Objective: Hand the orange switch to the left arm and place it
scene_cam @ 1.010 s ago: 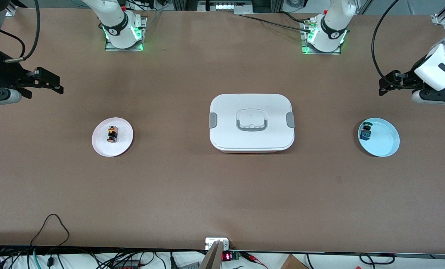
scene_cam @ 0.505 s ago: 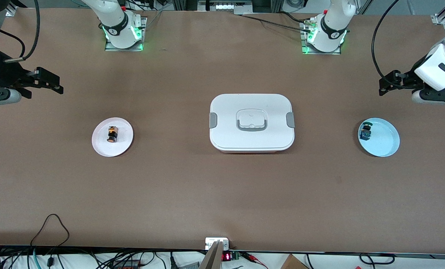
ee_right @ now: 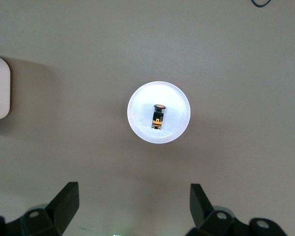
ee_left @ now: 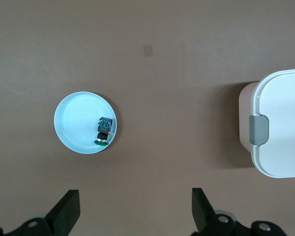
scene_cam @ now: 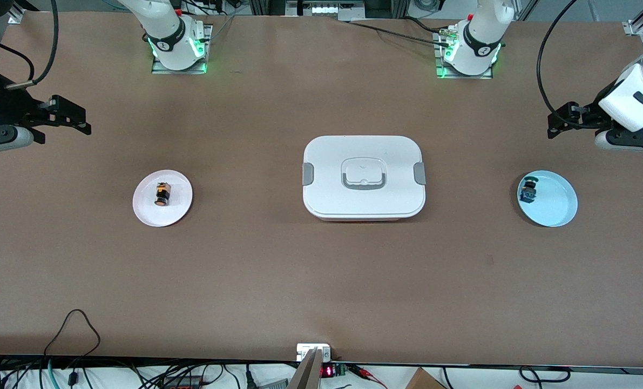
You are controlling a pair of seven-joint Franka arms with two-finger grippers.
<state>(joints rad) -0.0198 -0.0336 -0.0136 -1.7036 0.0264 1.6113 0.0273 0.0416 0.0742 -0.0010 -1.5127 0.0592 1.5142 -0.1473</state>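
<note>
Two plates [scene_cam: 162, 212], two switches, one box [scene_cam: 363, 205].

Green switch [scene_cam: 528, 188] on blue plate [scene_cam: 556, 208]

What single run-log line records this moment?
orange switch: on white plate | box: mid-table | left gripper: open | right gripper: open

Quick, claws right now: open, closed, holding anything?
Left claw: open, empty, up over bare table near the blue plate.
Right claw: open, empty, up over bare table near the white plate.
</note>
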